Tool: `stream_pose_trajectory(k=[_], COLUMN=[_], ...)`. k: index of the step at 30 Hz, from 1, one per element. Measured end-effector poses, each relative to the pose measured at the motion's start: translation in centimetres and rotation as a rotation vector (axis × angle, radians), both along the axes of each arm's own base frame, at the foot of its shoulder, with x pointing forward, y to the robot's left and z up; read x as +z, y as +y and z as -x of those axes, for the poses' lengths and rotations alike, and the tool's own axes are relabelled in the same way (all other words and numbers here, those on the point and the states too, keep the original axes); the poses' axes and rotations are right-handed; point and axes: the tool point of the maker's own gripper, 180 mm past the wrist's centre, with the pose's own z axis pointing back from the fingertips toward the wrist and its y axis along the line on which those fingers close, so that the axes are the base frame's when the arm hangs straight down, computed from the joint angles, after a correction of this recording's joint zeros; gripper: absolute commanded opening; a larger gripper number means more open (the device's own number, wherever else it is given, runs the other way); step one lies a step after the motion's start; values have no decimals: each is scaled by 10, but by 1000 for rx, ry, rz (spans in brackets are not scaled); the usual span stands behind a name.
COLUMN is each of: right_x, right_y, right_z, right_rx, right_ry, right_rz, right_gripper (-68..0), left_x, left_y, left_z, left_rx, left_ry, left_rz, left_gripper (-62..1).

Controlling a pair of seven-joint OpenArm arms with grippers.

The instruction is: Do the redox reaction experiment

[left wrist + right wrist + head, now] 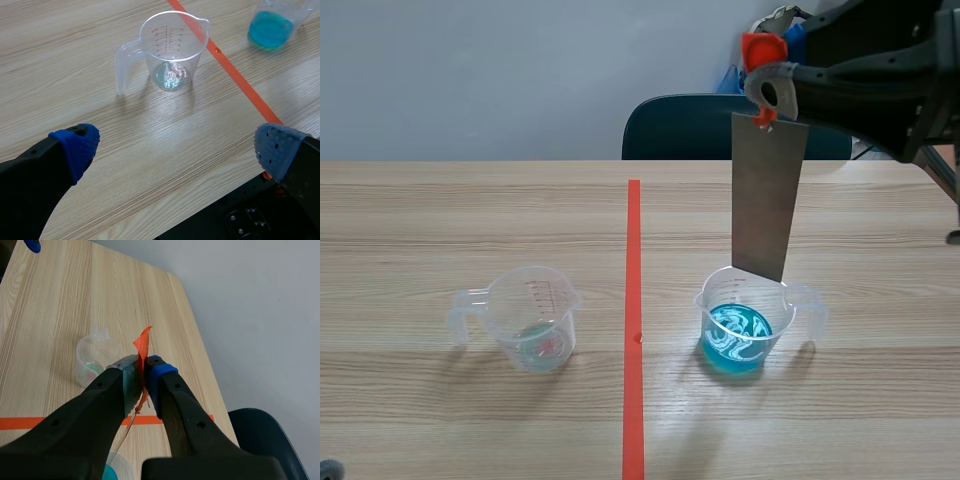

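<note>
Metal strip [768, 195] hangs upright, clamped in the right gripper [142, 375], its lower end just over the cup of blue liquid [740, 325]. Left gripper [177, 147] gapes, well apart

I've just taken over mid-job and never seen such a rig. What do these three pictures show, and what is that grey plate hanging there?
This is a robot with two black arms at a wooden table. The wide picture looks out from between the arms; the other two come from a camera on each wrist. The right gripper is shut on the top of a grey metal strip, which hangs down with its lower end at the rim of the blue-liquid measuring cup. The left gripper is open, with a second, nearly empty measuring cup ahead of it. The orange-red tape line between the cups is only a mark.
</note>
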Motion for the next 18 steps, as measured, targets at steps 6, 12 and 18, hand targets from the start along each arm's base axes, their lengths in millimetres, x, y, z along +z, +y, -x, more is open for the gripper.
stream_pose_trajectory(k=[6,12,18], right_x=[-8,-12,-9], right_y=[-1,1,1], right_z=[-3,-4,-6], right_rx=[-1,2,-1], right_ry=[-4,-19,-37], right_rz=[18,25,27], right_gripper=[-668,-668,-669], left_x=[0,0,0], left_y=[0,0,0], left_z=[0,0,0], left_rx=[0,0,0], left_ry=[0,0,0], left_rz=[0,0,0], left_gripper=[14,14,14])
